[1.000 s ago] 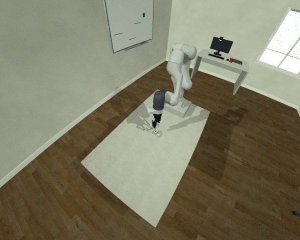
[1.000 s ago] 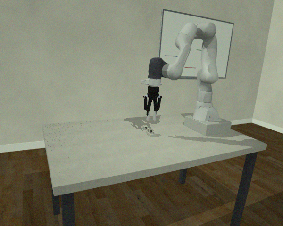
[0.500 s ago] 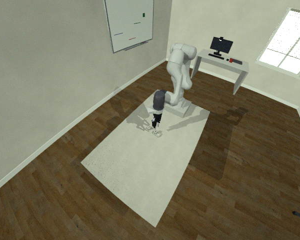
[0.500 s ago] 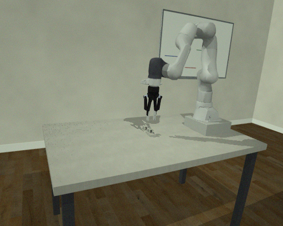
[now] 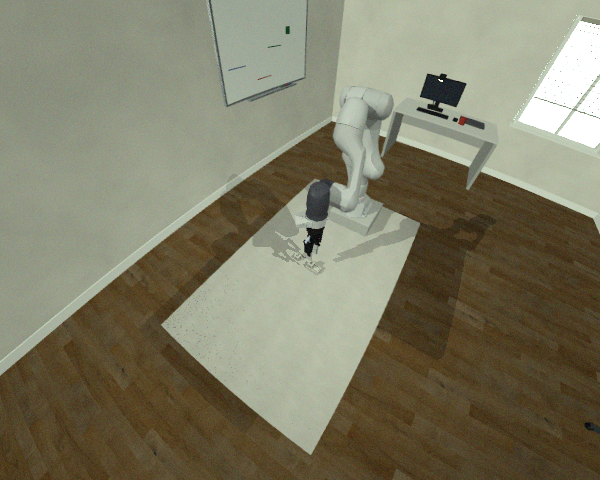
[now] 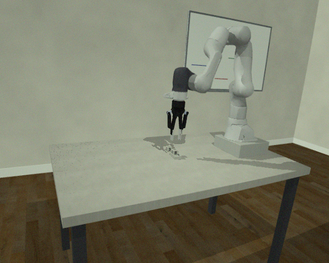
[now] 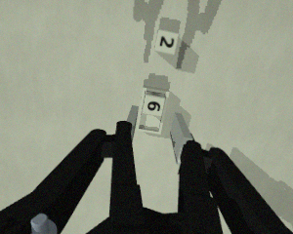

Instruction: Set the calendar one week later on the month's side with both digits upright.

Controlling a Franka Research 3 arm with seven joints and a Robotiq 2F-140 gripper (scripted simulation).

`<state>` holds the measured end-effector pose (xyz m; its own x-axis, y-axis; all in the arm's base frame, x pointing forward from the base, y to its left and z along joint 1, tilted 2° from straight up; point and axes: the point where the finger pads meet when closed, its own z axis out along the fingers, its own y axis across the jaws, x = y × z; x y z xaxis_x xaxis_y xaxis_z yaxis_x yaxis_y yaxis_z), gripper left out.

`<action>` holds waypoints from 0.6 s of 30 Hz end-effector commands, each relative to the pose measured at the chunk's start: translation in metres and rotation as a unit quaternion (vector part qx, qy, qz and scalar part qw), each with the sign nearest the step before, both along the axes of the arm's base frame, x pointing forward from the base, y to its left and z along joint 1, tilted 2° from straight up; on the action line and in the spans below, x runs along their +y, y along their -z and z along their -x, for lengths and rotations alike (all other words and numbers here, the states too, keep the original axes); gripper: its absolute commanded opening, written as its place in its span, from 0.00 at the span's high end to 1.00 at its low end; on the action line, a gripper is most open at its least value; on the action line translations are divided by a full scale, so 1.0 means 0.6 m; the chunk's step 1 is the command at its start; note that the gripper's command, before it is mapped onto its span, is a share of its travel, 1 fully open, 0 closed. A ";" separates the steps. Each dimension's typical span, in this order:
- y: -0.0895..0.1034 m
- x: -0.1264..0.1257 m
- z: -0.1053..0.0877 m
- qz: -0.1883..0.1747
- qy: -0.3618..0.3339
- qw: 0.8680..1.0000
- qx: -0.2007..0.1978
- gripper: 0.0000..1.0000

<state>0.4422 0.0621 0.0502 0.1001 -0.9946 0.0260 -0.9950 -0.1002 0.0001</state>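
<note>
My gripper (image 5: pixel 309 253) (image 6: pixel 176 137) (image 7: pixel 154 120) hangs a little above the table, with its fingers drawn close together and nothing between them. Just in front of it lies the small white tray (image 6: pixel 178 156) (image 7: pixel 142 114) (image 5: pixel 318 270), flat on the table. One cube (image 6: pixel 175 153) (image 7: pixel 153 104) stands in the tray, with a 6 on top and an 8 on the side facing the exterior camera. The slot beside it is bare. The other cube (image 6: pixel 168 148) (image 7: pixel 166 43) (image 5: pixel 296 255) stands on the table outside the tray, with a 2 on top and a 3 on its side.
The arm's base (image 6: pixel 240 146) stands at the table's back right. The table top (image 6: pixel 130 181) stretches wide to the front and left of the tray.
</note>
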 end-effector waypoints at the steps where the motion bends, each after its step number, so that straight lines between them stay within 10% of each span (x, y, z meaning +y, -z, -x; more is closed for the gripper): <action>1: 0.002 0.001 0.001 0.001 0.001 1.000 0.000 0.72; 18: 0.030 0.000 0.000 0.001 0.001 1.000 0.000 0.72</action>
<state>0.4400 0.0629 0.0344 0.1097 -0.9936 0.0249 -0.9939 -0.1095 0.0088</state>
